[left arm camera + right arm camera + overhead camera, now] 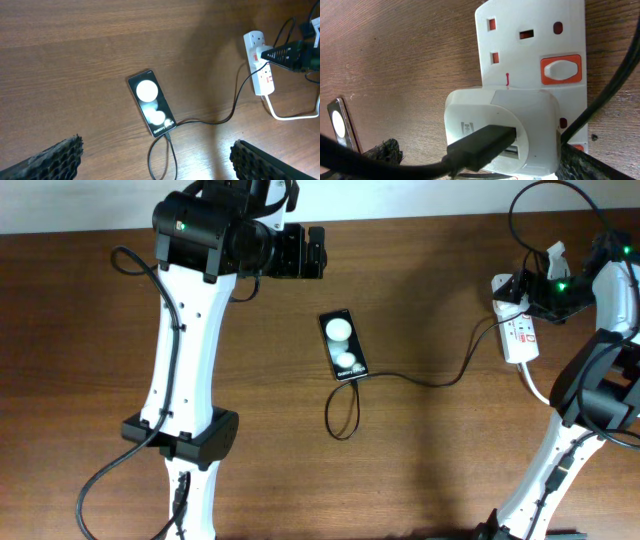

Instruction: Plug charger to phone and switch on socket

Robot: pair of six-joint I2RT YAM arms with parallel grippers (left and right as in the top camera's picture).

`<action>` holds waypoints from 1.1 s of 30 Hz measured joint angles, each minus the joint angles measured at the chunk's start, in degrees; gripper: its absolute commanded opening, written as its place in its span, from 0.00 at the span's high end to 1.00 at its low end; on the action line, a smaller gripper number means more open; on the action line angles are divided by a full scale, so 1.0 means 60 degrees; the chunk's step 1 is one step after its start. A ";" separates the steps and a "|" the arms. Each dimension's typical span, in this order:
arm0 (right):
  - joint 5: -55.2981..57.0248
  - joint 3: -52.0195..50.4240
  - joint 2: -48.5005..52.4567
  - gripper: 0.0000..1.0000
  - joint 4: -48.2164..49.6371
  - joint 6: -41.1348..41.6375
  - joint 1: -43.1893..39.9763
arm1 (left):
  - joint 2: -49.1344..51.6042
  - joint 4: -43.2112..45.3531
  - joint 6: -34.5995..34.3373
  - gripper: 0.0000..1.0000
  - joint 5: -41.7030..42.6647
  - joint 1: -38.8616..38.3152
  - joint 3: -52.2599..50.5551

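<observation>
- Black flat rectangular phone with two white circles lies mid-surface, near and right of the open left gripper.
- Thin black charger cable runs from the phone's near end right to its white adapter in the white power strip.
- Right gripper hangs open, its fingers either side of that adapter.

We see a tabletop of brown wood grain with a soft sheen. The phone has a glossy black face that throws back the light. The socket is smooth white plastic, and so is the adapter; the charger cable looks matt black. On the left claw we make out rough, pitted black pads.
</observation>
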 measured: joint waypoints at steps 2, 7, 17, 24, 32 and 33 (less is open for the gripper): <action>0.0000 0.0022 0.0000 0.01 -0.0160 0.0004 0.0004 | 0.0000 0.0000 0.0000 0.01 0.0004 0.0000 0.0000; 0.0007 0.0040 0.0000 0.01 -0.0415 0.0138 0.0051 | 0.0000 0.0000 0.0000 0.01 0.0000 0.0000 0.0000; -0.0044 0.0200 0.0004 0.01 -0.0233 0.0244 -0.0087 | 0.0000 0.0000 0.0000 0.01 0.0000 0.0000 0.0000; -0.0470 0.0339 0.0004 0.01 -0.0353 0.0208 -0.0251 | 0.0000 0.0000 0.0000 0.01 0.0000 0.0000 0.0000; 0.0066 0.0146 0.0004 0.01 -0.0091 0.0204 -0.0004 | 0.0000 0.0000 0.0000 0.01 0.0000 0.0000 0.0000; 0.0069 0.0146 0.0004 0.01 -0.0091 0.0200 -0.0004 | 0.0000 0.0000 0.0000 0.01 0.0000 0.0000 0.0000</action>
